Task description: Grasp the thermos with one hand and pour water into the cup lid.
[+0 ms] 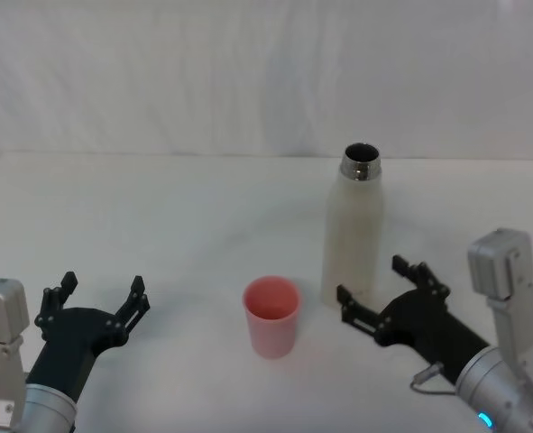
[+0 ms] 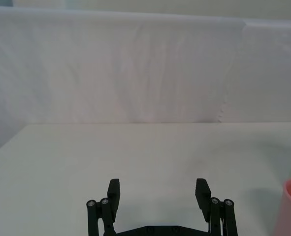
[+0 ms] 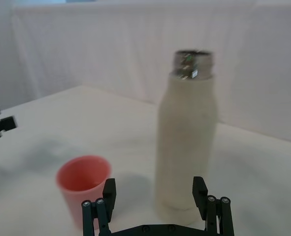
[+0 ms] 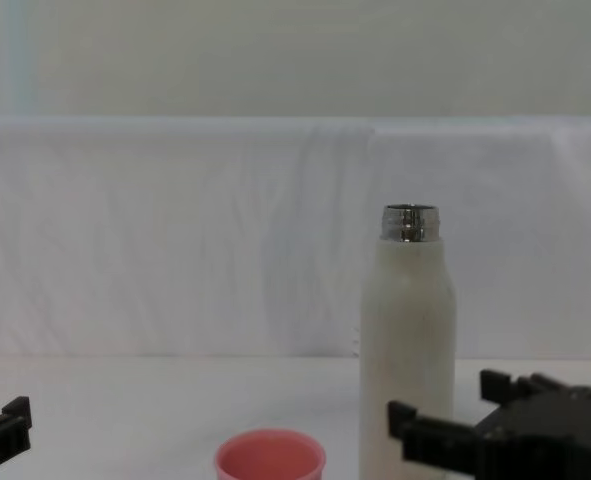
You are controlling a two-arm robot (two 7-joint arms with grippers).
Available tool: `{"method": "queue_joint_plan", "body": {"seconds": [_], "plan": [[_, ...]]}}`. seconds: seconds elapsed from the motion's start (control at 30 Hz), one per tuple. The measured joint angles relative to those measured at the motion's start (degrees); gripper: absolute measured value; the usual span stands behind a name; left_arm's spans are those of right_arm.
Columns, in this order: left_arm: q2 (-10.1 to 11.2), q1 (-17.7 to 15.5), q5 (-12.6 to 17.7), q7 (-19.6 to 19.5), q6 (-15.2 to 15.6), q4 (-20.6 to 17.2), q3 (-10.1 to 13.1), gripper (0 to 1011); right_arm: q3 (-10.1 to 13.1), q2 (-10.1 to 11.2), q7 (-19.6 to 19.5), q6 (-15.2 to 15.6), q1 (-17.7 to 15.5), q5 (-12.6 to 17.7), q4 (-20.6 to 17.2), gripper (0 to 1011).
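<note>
The white table [image 1: 158, 207] lies bare across its far half and whole left side, so a gripper can pass freely there. Two things stand in the way, one right of centre and one about at the centre: the upright thermos [image 1: 353, 230] and, just to its near left, the cup lid [image 1: 271, 316]. A narrow gap of bare table separates them. The right gripper [image 1: 381, 290], fingers spread, sits just near-right of the thermos base, not touching it. The left gripper [image 1: 99, 301], also spread, hovers at the near left, well apart from the cup lid, with open table between.
</note>
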Motion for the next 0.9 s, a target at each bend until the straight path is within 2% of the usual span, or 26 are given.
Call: {"method": "queue_joint_plan", "body": {"seconds": [0.27, 0.9], "plan": [[0.0, 0.0, 0.0, 0.0, 0.0, 0.0, 0.0, 1001, -2.0, -1.3, 0.7, -1.2, -0.1, -0.3, 2.1, 1001], [0.0, 0.0, 0.0, 0.0, 0.0, 0.0, 0.0, 1001, -1.8, -1.1, 0.6, -1.0, 0.0, -0.3, 1.8, 1001]]}}
